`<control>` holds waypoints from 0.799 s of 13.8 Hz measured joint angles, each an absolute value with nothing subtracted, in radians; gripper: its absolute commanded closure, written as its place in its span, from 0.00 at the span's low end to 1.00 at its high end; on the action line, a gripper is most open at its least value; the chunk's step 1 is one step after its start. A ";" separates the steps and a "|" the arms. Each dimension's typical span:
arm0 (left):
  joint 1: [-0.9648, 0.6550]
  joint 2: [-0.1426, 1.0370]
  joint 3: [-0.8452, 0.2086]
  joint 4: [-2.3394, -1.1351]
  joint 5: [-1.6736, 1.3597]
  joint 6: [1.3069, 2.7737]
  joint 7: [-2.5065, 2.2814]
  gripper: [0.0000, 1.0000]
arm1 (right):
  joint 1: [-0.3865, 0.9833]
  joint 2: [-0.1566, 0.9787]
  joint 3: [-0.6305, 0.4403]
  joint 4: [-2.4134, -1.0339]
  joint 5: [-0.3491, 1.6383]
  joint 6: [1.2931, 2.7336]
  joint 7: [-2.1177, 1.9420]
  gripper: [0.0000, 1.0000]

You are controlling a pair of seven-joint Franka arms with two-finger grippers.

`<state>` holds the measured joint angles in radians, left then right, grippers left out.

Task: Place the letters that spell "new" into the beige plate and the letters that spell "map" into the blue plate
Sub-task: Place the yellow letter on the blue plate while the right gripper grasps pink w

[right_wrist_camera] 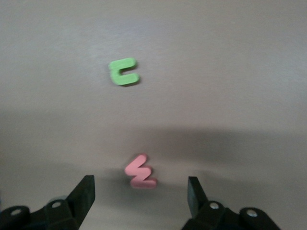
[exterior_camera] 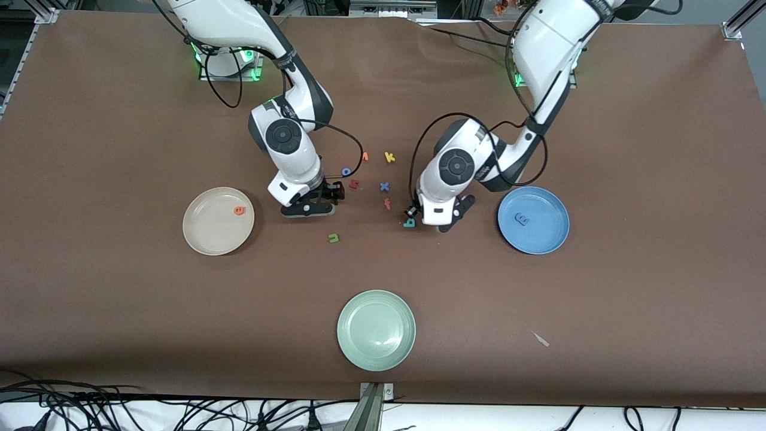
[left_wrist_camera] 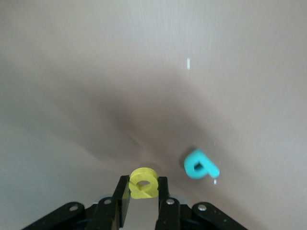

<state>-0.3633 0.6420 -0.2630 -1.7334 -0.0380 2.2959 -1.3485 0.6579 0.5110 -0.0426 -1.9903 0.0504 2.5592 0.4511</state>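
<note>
The beige plate (exterior_camera: pixel 209 230) at the right arm's end holds the orange e (exterior_camera: pixel 239 211). In the blue plate (exterior_camera: pixel 541 236) at the left arm's end lies the blue m (exterior_camera: pixel 522 219). My left gripper (left_wrist_camera: pixel 143 181) (exterior_camera: pixel 441 224) is low at the table beside the blue plate, shut on the yellow a (left_wrist_camera: pixel 144 186). The teal p (left_wrist_camera: pixel 200 165) (exterior_camera: pixel 410 223) lies just beside it. My right gripper (right_wrist_camera: pixel 140 181) (exterior_camera: pixel 308 208) stands open beside the beige plate, with the pink w (right_wrist_camera: pixel 140 172) flat on the table between its fingers. The green n (right_wrist_camera: pixel 123 72) (exterior_camera: pixel 334 238) lies nearer the front camera.
Between the two grippers lie an orange v (exterior_camera: pixel 365 157), a yellow k (exterior_camera: pixel 389 157), a blue round letter (exterior_camera: pixel 346 172), a dark red h (exterior_camera: pixel 354 184), a blue x (exterior_camera: pixel 384 187) and an orange f (exterior_camera: pixel 387 204). A pale green plate (exterior_camera: pixel 376 329) sits near the table's front edge.
</note>
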 measured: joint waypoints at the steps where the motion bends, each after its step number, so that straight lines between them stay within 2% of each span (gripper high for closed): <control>1: -0.332 0.615 -0.261 -1.732 -0.036 2.238 -1.295 0.87 | 0.663 0.513 -0.043 -1.990 0.050 2.562 0.415 0.13; 5: -0.171 0.541 -0.258 -1.732 -0.033 2.016 -0.857 0.87 | 0.670 0.538 -0.043 -2.029 0.050 2.660 0.342 0.13; 8: -0.065 0.541 -0.251 -1.738 -0.033 1.942 -0.564 0.86 | 0.682 0.568 -0.044 -2.058 0.046 2.741 0.333 0.17; 11: 0.042 0.543 -0.250 -1.748 -0.032 1.922 -0.341 0.85 | 0.683 0.567 -0.046 -2.058 0.043 2.743 0.332 0.35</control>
